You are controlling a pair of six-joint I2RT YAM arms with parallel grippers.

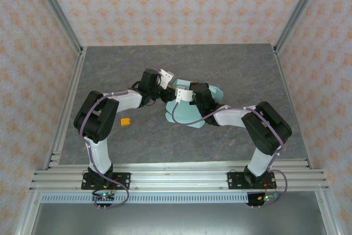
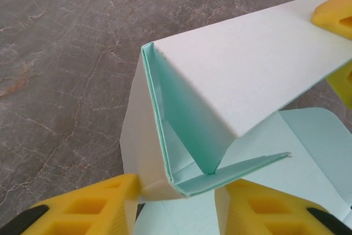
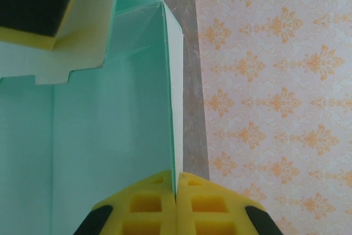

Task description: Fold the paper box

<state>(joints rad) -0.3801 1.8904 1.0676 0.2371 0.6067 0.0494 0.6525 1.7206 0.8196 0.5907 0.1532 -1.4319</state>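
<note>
The box [image 1: 190,115] sits mid-tabletop [image 1: 236,70], half folded, with walls standing up from its flat flaps. The right fingers [image 3: 148,207] are pressed together on the thin edge of one raised wall. The left fingers [image 2: 88,207] stand apart, astride a folded corner, one touching the card. A small orange piece [image 1: 126,121] lies well apart, off to the left.

Arms [image 1: 96,116] black-and-white, lilac cables [image 1: 172,115], white wrist cameras [image 1: 183,96]; right claw fingers [image 3: 148,207] yellow, black-backed.
</note>
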